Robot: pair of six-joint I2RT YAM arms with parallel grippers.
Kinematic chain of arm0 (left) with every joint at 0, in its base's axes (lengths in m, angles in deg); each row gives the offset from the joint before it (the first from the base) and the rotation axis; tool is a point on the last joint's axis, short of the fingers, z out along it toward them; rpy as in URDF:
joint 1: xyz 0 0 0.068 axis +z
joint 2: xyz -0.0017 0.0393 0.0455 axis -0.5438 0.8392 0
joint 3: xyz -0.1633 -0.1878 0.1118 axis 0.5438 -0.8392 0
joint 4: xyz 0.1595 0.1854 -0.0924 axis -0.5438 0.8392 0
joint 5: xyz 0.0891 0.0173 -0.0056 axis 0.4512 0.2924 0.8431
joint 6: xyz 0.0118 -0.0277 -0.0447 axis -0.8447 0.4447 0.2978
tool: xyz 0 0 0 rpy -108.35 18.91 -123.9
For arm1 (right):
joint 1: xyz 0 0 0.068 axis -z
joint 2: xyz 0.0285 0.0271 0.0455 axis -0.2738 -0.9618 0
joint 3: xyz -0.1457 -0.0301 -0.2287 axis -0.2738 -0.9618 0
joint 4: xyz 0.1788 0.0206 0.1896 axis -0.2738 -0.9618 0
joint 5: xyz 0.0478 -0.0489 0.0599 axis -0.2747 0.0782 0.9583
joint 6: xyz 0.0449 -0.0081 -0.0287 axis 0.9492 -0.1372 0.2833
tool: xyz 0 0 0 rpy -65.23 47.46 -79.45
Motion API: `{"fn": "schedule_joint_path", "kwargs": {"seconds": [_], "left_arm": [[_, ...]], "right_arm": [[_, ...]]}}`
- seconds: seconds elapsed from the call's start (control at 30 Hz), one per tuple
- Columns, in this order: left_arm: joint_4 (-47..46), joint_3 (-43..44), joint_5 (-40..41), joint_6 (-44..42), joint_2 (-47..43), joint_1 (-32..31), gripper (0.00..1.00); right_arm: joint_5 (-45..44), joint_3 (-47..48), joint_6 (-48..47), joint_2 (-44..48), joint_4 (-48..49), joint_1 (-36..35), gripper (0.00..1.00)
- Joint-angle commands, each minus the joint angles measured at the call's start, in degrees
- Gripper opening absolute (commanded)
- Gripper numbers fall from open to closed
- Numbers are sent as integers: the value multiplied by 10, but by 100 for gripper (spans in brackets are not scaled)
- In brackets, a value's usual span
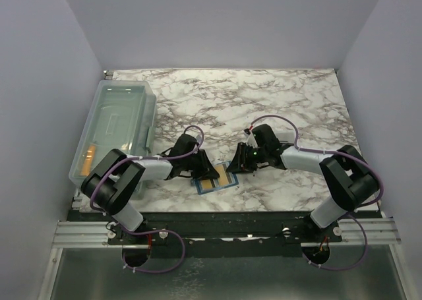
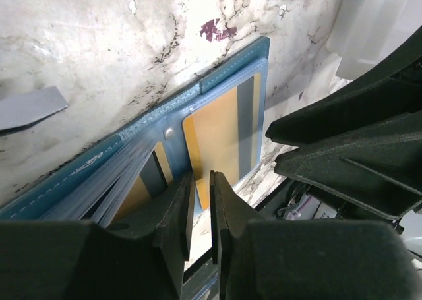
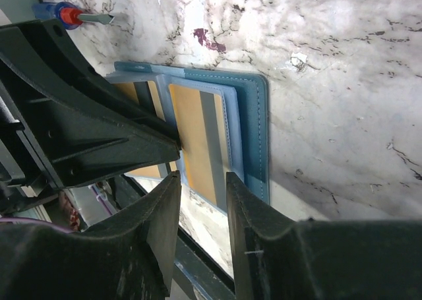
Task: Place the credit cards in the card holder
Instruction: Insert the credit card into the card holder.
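Observation:
The teal-blue card holder lies open on the marble table near its front edge. One golden-orange credit card sits in its right clear pocket, and a second card shows in the left pockets. My left gripper hangs just over the near edge of the right card, its jaws a narrow slit apart with nothing seen between them. My right gripper stands open over the same near edge of the card holder, empty, beside the card. The two grippers almost meet above the holder.
A large clear plastic bin stands at the back left. A screwdriver with a red and blue handle lies beyond the holder. The table's front edge and black rail run in front of both grippers.

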Motion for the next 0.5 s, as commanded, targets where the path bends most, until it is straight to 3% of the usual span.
{"fn": "schedule_joint_path", "kwargs": {"seconds": [0.0, 0.47], "left_arm": [[0, -13, 12, -10, 34, -1, 22], [-20, -30, 13, 7, 36, -2, 19]], "right_arm": [[1, -7, 4, -10, 12, -6, 38], [-35, -10, 1, 2, -26, -9, 42]]}}
